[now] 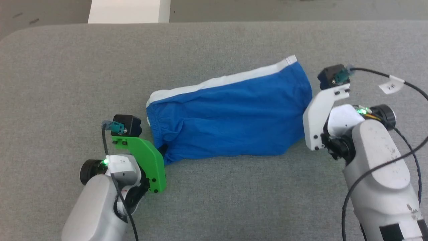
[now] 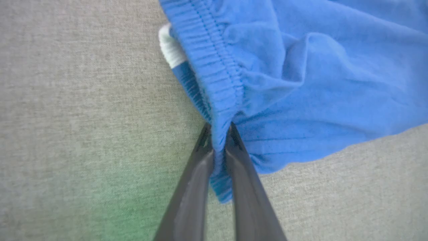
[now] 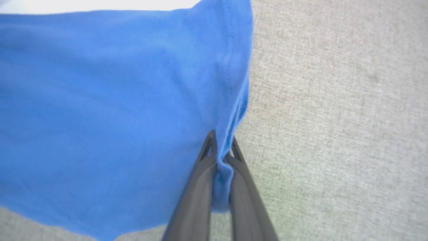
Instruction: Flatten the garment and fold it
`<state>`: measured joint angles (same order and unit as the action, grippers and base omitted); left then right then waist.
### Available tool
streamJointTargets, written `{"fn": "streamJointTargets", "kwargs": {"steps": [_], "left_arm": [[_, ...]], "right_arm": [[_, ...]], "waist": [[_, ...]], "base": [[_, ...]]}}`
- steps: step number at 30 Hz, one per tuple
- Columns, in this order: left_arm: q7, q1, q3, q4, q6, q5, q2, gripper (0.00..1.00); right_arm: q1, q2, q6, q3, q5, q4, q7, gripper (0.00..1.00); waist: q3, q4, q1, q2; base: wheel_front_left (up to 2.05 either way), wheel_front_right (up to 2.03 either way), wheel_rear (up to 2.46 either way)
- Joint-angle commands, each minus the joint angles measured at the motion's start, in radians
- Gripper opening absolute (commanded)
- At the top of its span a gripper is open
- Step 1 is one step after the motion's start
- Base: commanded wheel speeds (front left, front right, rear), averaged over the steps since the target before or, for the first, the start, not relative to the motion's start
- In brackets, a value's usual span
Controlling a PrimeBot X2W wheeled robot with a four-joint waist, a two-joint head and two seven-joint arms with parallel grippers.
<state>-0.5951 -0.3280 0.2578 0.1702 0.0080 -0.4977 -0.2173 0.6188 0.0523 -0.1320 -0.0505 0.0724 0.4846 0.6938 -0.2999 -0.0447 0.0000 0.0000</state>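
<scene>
Your left hand pinches the waistband, and your right hand pinches the hem. The shorts lie in the middle of the desk. Pull too hard and the thin hem may slip free. There is open desk all round, and the far edge is well off.

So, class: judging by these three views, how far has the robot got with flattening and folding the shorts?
Done: the garment lies stretched out and mostly flat on the grey table, wrinkled near the waistband. In hand: the left gripper pinches the waistband, the right gripper the leg hem, at opposite ends. Left: smoothing and the crosswise fold, apparently.
</scene>
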Motion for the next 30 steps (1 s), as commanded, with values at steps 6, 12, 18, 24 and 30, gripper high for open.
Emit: {"fn": "streamJointTargets", "kwargs": {"steps": [6,12,18,24,30], "left_arm": [[-0.015,0.053,-0.037,-0.021,-0.005,-0.059,-0.02,0.0],[-0.077,0.125,-0.046,-0.062,0.007,-0.091,-0.047,0.0],[-0.121,0.218,-0.059,-0.103,0.037,-0.122,-0.056,0.0],[-0.149,0.307,-0.067,-0.131,0.066,-0.157,-0.047,0.0],[-0.14,0.342,-0.09,-0.159,0.081,-0.198,-0.023,1.0]], "right_arm": [[-0.117,0.021,0.001,0.009,0.094,-0.112,0.012,0.0],[-0.276,0.036,0.001,0.033,0.158,-0.282,0.058,0.0],[-0.472,0.016,0.001,0.092,0.18,-0.445,0.077,0.0],[-0.639,0.0,0.001,0.114,0.214,-0.505,0.084,0.0],[-0.673,-0.002,0.001,0.098,0.269,-0.473,0.013,1.0]], "waist": [[0.079,0.01,0.0,0.0],[0.13,0.026,0.0,0.0],[0.16,0.04,0.0,0.0],[0.165,0.053,0.0,0.0],[0.165,0.056,0.0,0.0]], "base": [[0.0,0.0,0.0],[0.0,0.0,0.0],[0.0,0.0,0.0],[0.0,0.0,0.0],[0.0,0.0,0.0]]}}
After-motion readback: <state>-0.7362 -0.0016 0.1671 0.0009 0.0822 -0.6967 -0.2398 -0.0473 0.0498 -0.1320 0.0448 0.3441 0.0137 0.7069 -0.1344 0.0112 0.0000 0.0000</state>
